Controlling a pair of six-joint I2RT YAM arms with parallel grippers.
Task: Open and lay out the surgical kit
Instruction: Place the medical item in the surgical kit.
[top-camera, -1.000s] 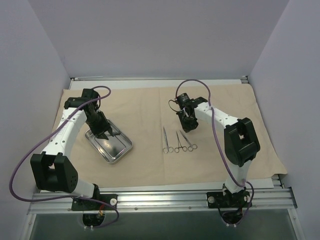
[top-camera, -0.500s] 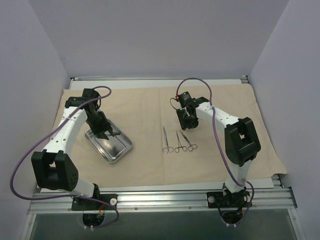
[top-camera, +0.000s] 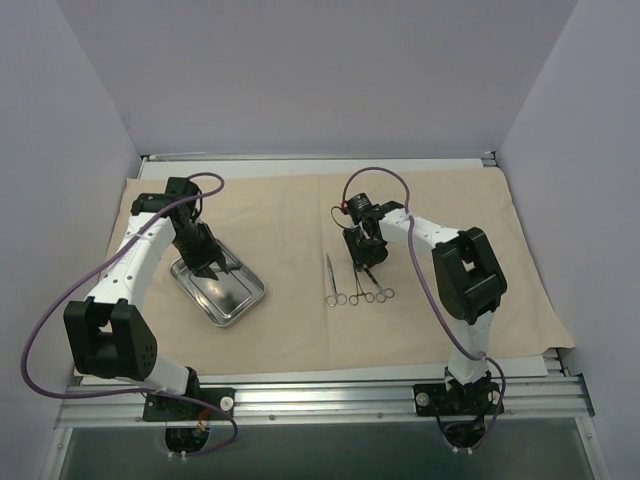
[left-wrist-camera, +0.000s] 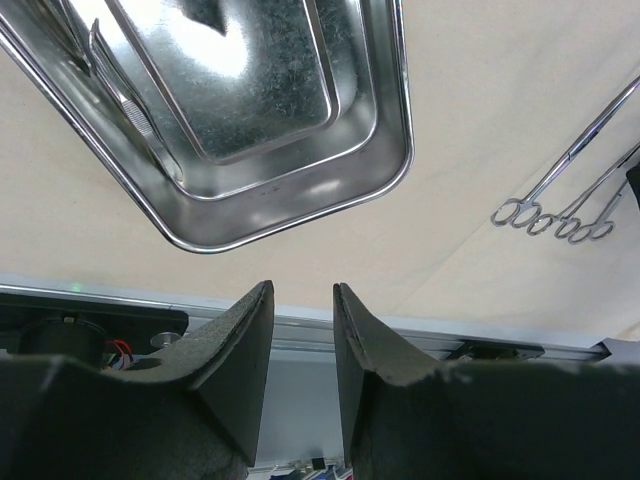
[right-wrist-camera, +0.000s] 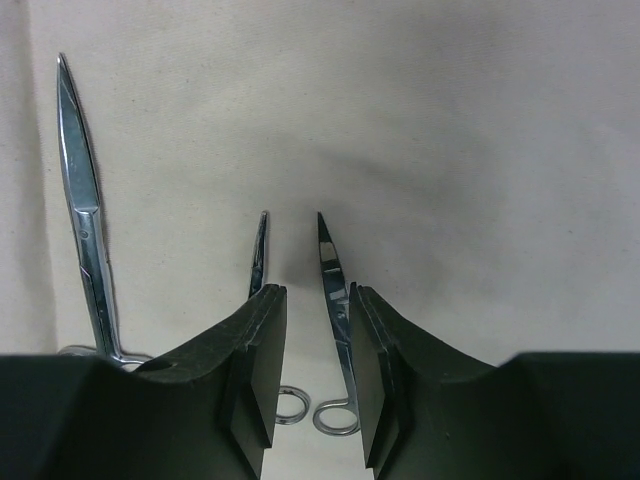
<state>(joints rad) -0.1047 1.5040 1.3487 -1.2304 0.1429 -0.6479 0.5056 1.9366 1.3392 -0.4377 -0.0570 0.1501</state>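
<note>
The beige cloth wrap (top-camera: 290, 210) lies spread flat over the table. The steel tray (top-camera: 232, 297) sits on it at the left; in the left wrist view the tray (left-wrist-camera: 300, 215) holds slim steel instruments (left-wrist-camera: 120, 90) along one side. My left gripper (top-camera: 208, 264) hovers over the tray's far end, open and empty (left-wrist-camera: 300, 292). Three ring-handled instruments (top-camera: 356, 284) lie side by side on the cloth at centre. My right gripper (top-camera: 366, 258) is low over them, open, its jaws either side of one instrument (right-wrist-camera: 335, 290); the others lie to its left (right-wrist-camera: 85, 220).
Grey walls close in the left, right and back. A metal rail (top-camera: 320, 398) runs along the near table edge and also shows in the left wrist view (left-wrist-camera: 450, 335). Purple cables (top-camera: 375, 172) loop over both arms.
My right gripper has moved left and down, from beyond the three instruments to right over them. My left arm has hardly moved.
</note>
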